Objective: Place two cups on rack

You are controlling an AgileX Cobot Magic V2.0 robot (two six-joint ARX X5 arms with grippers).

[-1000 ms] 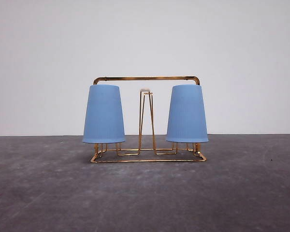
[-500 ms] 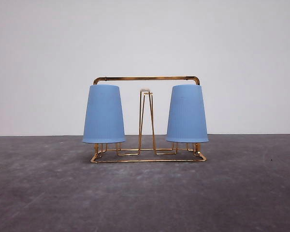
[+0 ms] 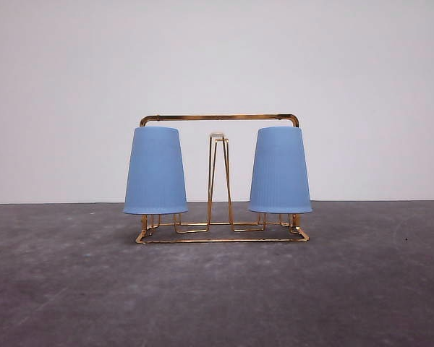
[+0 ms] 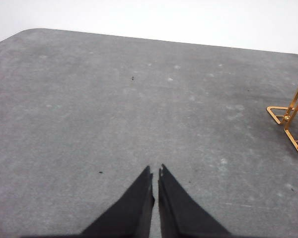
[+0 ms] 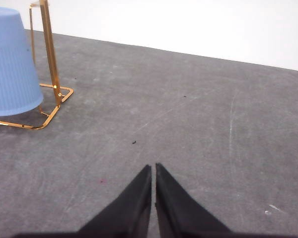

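No readable text anywhere: no labels, brands, numbers or signs on either blue cup (image 3: 155,171), the wire rack (image 3: 220,181), the grey table (image 3: 217,289) or the white wall behind.
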